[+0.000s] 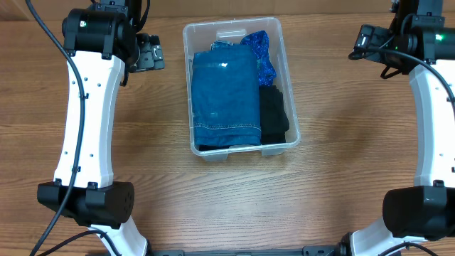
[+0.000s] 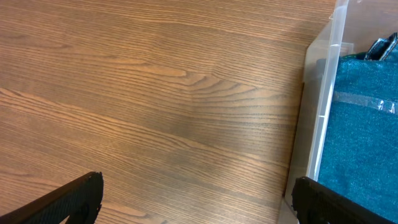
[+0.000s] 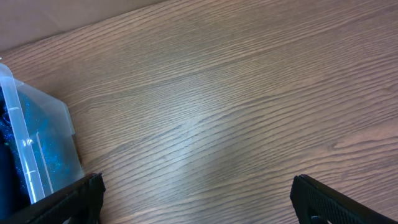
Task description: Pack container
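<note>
Overhead, the container sits in the middle of the table, between my two arms. It holds folded jeans on its left side, a blue patterned garment at the far right corner and a black garment beside the jeans. Only this view shows the whole load.

My left wrist view catches just one clear wall and a strip of the denim at its right edge, with my left gripper spread wide over bare wood, holding nothing. One finger is close by the wall.

My right wrist view shows only a rounded corner with blue fabric behind the plastic. My right gripper is also spread wide and empty, over the table beside the bin.

The wood is light brown with strong grain. A plain tan strip lies past its far edge.
</note>
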Controlling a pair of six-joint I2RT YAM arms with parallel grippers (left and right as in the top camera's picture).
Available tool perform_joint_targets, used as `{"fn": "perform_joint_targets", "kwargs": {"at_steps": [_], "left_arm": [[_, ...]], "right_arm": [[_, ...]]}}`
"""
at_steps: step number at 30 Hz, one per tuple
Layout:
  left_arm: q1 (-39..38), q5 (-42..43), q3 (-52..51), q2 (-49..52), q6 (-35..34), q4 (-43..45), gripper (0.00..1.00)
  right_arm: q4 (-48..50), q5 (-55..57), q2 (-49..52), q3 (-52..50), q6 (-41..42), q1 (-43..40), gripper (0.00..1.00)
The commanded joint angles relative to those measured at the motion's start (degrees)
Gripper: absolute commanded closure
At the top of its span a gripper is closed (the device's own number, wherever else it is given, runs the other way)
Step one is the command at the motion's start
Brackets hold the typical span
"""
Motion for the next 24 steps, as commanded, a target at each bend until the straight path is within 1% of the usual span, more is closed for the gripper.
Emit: {"fn": "perform_joint_targets", "kwargs": {"at_steps": [1, 3, 7, 12, 17, 24], "left_arm": [[0.4, -0.9, 0.6, -0.3, 0.2, 0.1, 0.0], [0.4, -1.0, 0.6, -0.3, 0.2, 0.1, 0.0], [0.4, -1.0, 0.6, -0.3, 0.2, 0.1, 0.0], [0.4, -1.0, 0.6, -0.3, 0.2, 0.1, 0.0], [0.4, -1.0, 0.6, -0.3, 0.2, 0.1, 0.0], [0.4, -0.9, 0.6, -0.3, 0.2, 0.1, 0.0]], "right_arm": [[0.3, 0.2, -0.3, 0.1, 0.2, 0.4, 0.0], [0.3, 0.2, -2.4, 0.1, 0.2, 1.6, 0.0], [0.3, 0.2, -12.6, 0.1, 0.2, 7.6, 0.0], [0.3, 0.0, -30.3, 0.1, 0.2, 15.3, 0.0], [0.2, 0.0, -44.0, 0.1, 0.2, 15.8, 0.0], [-1.4, 1.4, -58.0, -0.2, -0.3, 15.8, 0.0]]}}
